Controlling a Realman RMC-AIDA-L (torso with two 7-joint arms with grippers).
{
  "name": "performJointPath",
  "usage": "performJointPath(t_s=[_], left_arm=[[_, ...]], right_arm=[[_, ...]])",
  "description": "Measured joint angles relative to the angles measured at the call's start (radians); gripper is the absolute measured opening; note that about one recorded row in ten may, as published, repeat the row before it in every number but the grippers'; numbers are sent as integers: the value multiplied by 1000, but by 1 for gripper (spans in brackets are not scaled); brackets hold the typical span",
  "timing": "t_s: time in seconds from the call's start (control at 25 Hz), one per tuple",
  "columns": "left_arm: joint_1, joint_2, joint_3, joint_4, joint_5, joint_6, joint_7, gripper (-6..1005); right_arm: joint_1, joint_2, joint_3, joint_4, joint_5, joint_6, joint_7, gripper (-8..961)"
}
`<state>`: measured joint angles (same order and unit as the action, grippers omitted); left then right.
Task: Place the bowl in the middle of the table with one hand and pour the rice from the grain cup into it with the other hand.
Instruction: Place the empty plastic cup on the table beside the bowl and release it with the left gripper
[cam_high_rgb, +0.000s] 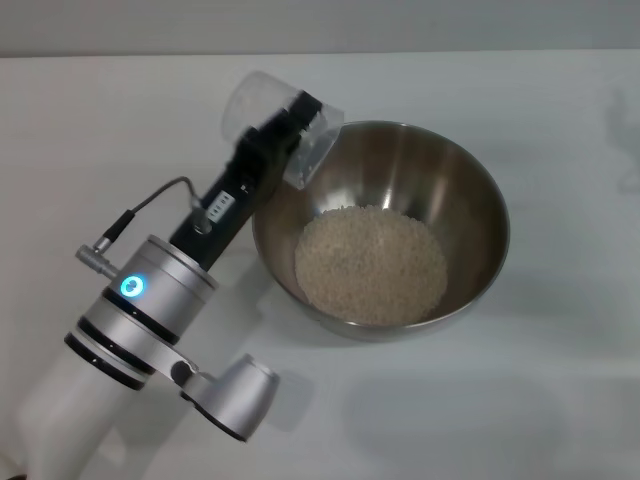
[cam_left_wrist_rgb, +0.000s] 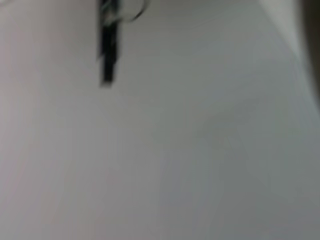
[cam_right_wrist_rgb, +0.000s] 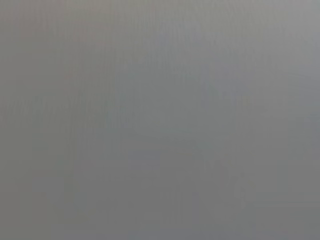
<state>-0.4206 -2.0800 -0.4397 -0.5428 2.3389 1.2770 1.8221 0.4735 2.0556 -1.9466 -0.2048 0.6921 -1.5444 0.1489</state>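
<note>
The steel bowl (cam_high_rgb: 470, 200) stands on the white table (cam_high_rgb: 560, 400) near the middle, with a heap of pale rice (cam_high_rgb: 370, 262) in its bottom. My left gripper (cam_high_rgb: 292, 118) is shut on the clear grain cup (cam_high_rgb: 275, 115), which is tipped on its side with its mouth over the bowl's left rim. The cup looks empty. The left wrist view shows only blurred table and one black finger (cam_left_wrist_rgb: 107, 45). My right gripper is out of view.
The white table stretches open on all sides of the bowl. My left arm (cam_high_rgb: 150, 310) crosses the near left of the table.
</note>
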Motion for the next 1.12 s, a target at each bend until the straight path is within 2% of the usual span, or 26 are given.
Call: performJointPath(t_s=[0.16, 0.24, 0.28, 0.32, 0.48, 0.6, 0.8, 1.12], left_arm=[[54, 1, -68, -67, 0, 8, -297, 38], [84, 0, -114, -90, -2, 9, -513, 38], [101, 0, -151, -99, -16, 9, -709, 39], [102, 0, -156, -99, -21, 9, -737, 39], [102, 0, -199, -65, -140, -20, -1135, 40], [81, 0, -202, -16, -244, -71, -1311, 40], [48, 0, -202, 61, -341, -175, -1467, 41], [39, 2, -200, 98, -356, -280, -1619, 43]], right_arm=[[3, 0, 0, 1, 2, 6, 0, 420], [5, 0, 0, 2, 2, 10, 0, 420], [7, 0, 0, 2, 2, 11, 0, 420], [8, 0, 0, 2, 2, 12, 0, 420], [13, 0, 0, 6, 2, 16, 0, 420], [14, 0, 0, 7, 0, 17, 0, 420], [14, 0, 0, 2, -4, 18, 0, 420], [14, 0, 0, 1, -5, 17, 0, 420]])
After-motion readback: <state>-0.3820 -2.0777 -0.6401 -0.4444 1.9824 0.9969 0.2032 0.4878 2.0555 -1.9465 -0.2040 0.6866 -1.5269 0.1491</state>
